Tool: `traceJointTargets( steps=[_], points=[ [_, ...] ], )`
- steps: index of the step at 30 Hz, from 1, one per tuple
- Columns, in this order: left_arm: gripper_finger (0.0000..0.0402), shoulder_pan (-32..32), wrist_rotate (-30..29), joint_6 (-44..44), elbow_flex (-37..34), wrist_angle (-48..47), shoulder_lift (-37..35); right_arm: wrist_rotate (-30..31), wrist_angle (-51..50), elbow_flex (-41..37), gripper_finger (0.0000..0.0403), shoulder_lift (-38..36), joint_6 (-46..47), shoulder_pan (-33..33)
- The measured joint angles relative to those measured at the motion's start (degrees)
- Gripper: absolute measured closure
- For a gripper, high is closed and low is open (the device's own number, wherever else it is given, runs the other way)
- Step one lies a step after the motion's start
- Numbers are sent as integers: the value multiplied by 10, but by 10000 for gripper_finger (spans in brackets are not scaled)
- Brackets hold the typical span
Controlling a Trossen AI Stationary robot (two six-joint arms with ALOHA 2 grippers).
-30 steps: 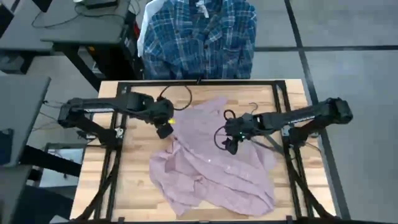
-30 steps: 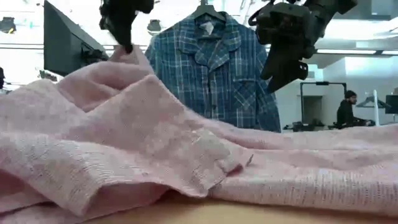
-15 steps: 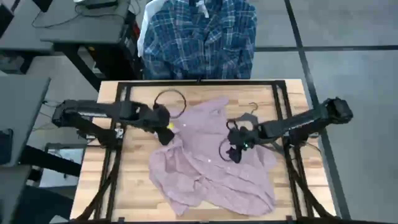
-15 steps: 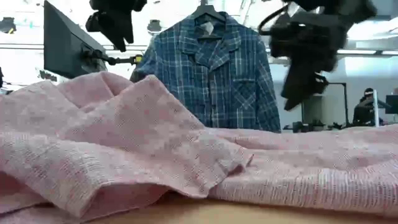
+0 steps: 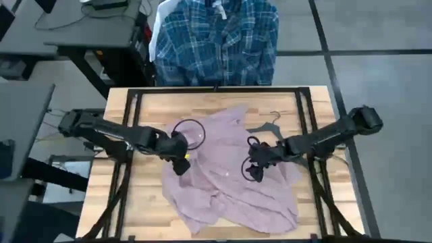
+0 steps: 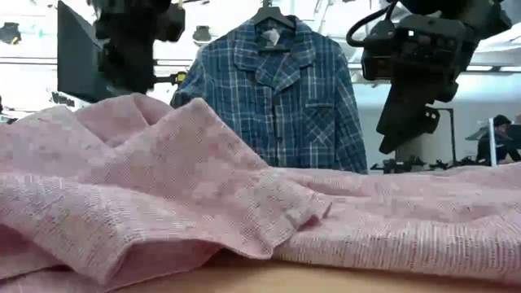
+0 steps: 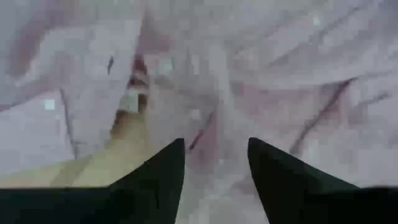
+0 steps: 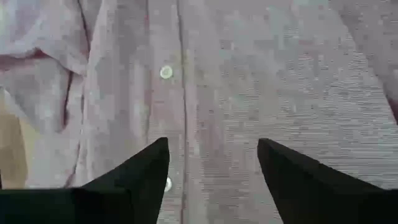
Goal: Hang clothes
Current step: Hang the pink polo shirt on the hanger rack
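The dusty pink shirt (image 5: pixel 223 185) lies crumpled on the wooden table (image 5: pixel 145 202), front up, its button placket (image 8: pixel 177 74) showing. The blue-and-white plaid shirt (image 5: pixel 216 40) hangs on a hanger beyond the table's far edge, with a strip of the white shirt (image 5: pixel 156 30) behind its left side. My left gripper (image 5: pixel 180 167) is open just above the pink shirt's left edge, over folds (image 7: pixel 205 106) and a strip of bare wood. My right gripper (image 5: pixel 250 173) is open above the placket near the shirt's middle, its fingers clear of the cloth in the low view (image 6: pixel 392 146).
A dark grey hanger (image 5: pixel 268 123) lies on the table at the pink shirt's far right. Black frame rails (image 5: pixel 128 108) run along the table's left, right and far sides. A person (image 6: pixel 496 138) sits far off in the room behind.
The fold of the pink shirt that stood raised at my left gripper has dropped back onto the table. My left gripper has moved toward the near edge and down over the shirt's left edge. My right gripper has moved toward the near edge over the shirt's middle.
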Motion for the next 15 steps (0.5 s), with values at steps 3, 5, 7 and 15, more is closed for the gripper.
traceJointTargets(
  steps=[3,5,7,15],
  points=[
    [241,1,3,-1,-33,53,1,0,-1,0,168,0,0,0],
    [241,0,14,-1,-49,94,1,0,0,0,168,0,0,0],
    [243,0,15,2,-64,120,1,0,-1,0,168,0,0,0],
    [388,1,-11,-94,-101,58,7,2,-15,0,168,0,10,2]
  ],
)
